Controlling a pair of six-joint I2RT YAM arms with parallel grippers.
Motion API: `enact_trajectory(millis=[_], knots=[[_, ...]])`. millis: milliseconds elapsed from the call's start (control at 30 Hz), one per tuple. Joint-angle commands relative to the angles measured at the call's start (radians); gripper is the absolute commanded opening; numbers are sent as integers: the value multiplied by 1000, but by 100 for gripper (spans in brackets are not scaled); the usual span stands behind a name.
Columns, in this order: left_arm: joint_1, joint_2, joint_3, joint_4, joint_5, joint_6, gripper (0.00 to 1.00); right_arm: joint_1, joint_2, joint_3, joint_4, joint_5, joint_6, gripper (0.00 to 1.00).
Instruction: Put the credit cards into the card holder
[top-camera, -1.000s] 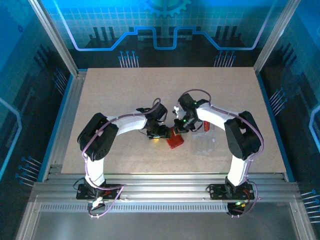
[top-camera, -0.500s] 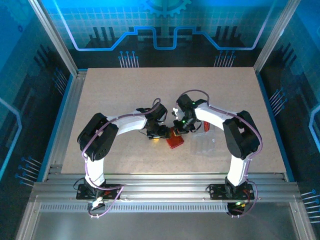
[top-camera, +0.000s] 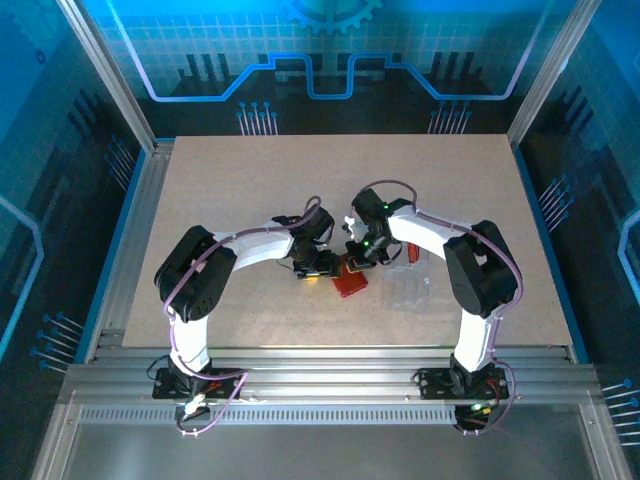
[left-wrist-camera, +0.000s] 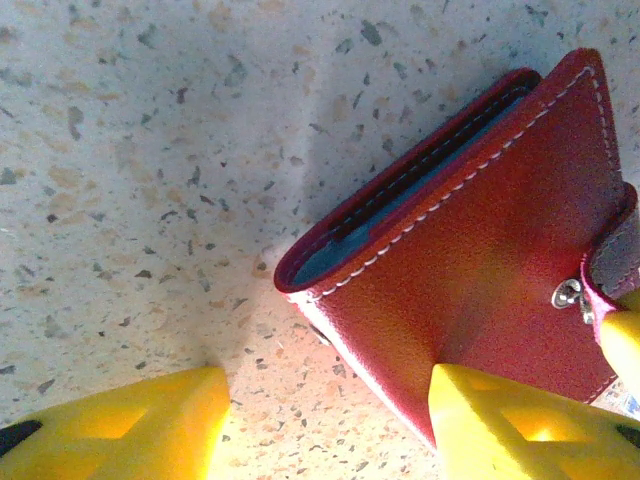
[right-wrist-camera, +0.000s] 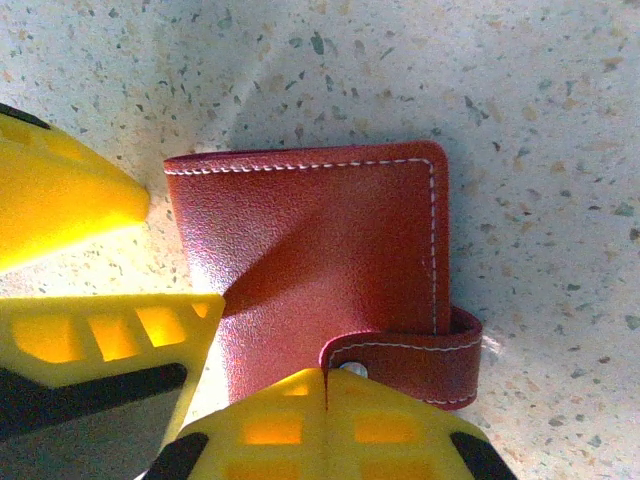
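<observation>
Card holder (right-wrist-camera: 320, 250), red leather, white stitching, left hand (left-wrist-camera: 326, 385) half-open, right hand (right-wrist-camera: 325, 385) closed.

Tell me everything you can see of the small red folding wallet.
The small red folding wallet looks like grained leather with white stitching along its edges. It lies folded on the speckled table, its mouth gaping slightly onto a dark teal lining. A strap with a metal snap wraps round one edge. The shut right gripper meets it at the snap; the open left gripper straddles one corner.
</observation>
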Motion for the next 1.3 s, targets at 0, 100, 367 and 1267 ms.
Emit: enact_trajectory(millis=[0,100,367,1267], knots=[[-10,66,-40,51,35,-6,58,15,28,20,-17,-24,-10,0],[-10,66,-42,52,37,-7,58,15,36,22,-15,-33,-8,0],[-10,64,-44,57,38,-7,58,22,48,22,-15,-32,-5,0],[85,-127,-53,37,31,5,67,52,-72,37,73,31,62,40]])
